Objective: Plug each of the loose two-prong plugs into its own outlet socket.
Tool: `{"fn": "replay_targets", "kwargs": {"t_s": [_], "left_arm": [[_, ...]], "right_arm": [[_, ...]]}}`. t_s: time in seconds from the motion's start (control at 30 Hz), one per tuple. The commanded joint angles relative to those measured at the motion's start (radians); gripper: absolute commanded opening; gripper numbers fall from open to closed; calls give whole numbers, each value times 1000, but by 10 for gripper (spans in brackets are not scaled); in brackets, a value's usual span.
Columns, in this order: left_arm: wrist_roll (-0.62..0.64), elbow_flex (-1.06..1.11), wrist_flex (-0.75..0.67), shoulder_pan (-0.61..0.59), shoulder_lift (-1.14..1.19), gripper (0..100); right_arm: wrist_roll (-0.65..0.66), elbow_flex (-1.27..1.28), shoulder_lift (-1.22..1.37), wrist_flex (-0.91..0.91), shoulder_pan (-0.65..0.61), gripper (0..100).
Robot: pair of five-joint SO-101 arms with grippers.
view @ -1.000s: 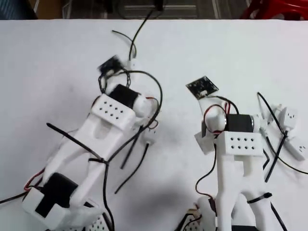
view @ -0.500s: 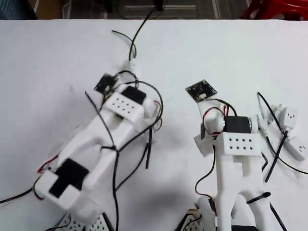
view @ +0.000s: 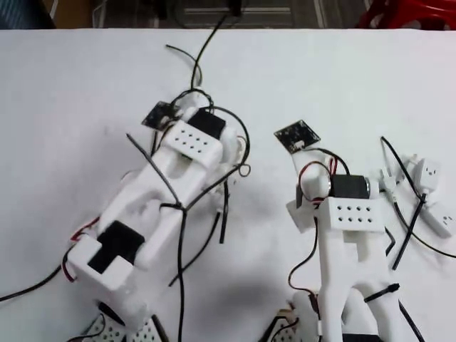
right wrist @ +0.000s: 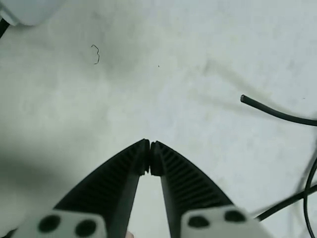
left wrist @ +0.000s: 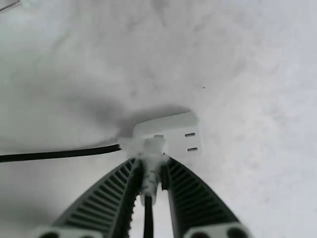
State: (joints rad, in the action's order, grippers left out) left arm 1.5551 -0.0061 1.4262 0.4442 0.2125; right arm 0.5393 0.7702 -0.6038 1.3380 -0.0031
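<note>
White tabletop [view: 71,85] carries all parts. Landmark: the white outlet block [left wrist: 171,130], with its own black cable [left wrist: 59,153] leading away.

1. The left gripper [left wrist: 151,163] sits directly at the outlet block. Its jaws pinch the white two-prong plug [left wrist: 150,186] by the body sides, and the plug's black cord [left wrist: 147,218] trails back between them.
2. The plug nose touches the outlet block, just beside 2 free slots [left wrist: 190,142]. Prong seating cannot be confirmed.
3. The right gripper [right wrist: 149,157] is well apart from the outlet block. Its jaws are pressed together on nothing.

Handling assessment: the plug appears small, light, rigid and smooth, so it likely twists under a loose pinch. Grip the flat body sides behind the prongs, never the limp cord. The outlet block looks light and unfixed and will probably slide when pushed.
</note>
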Motion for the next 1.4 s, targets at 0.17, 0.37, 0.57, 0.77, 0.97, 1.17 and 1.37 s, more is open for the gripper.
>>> {"fn": "replay_targets", "kwargs": {"t_s": [0.17, 0.37, 0.57, 0.77, 0.97, 1.17, 1.37], "left_arm": [[5, -43, -66, 68, 4, 24], [8, -40, -91, 38, 4, 24], [9, -41, -101, 27, 4, 24], [11, -41, -101, 27, 4, 24], [77, -40, -103, 10, 5, 24], [83, -40, -146, 5, 15, 24], [83, -51, -195, 12, 113, 24]], "right_arm": [[-9, -6, -18, -13, 5, 19], [-9, -6, -18, -10, 5, 19], [-9, -5, -18, -12, 5, 19], [-9, -5, -18, -12, 5, 19], [-9, -5, -18, -10, 7, 19], [-9, -3, -18, -10, 10, 19], [-9, -3, -18, -10, 10, 19]]}}
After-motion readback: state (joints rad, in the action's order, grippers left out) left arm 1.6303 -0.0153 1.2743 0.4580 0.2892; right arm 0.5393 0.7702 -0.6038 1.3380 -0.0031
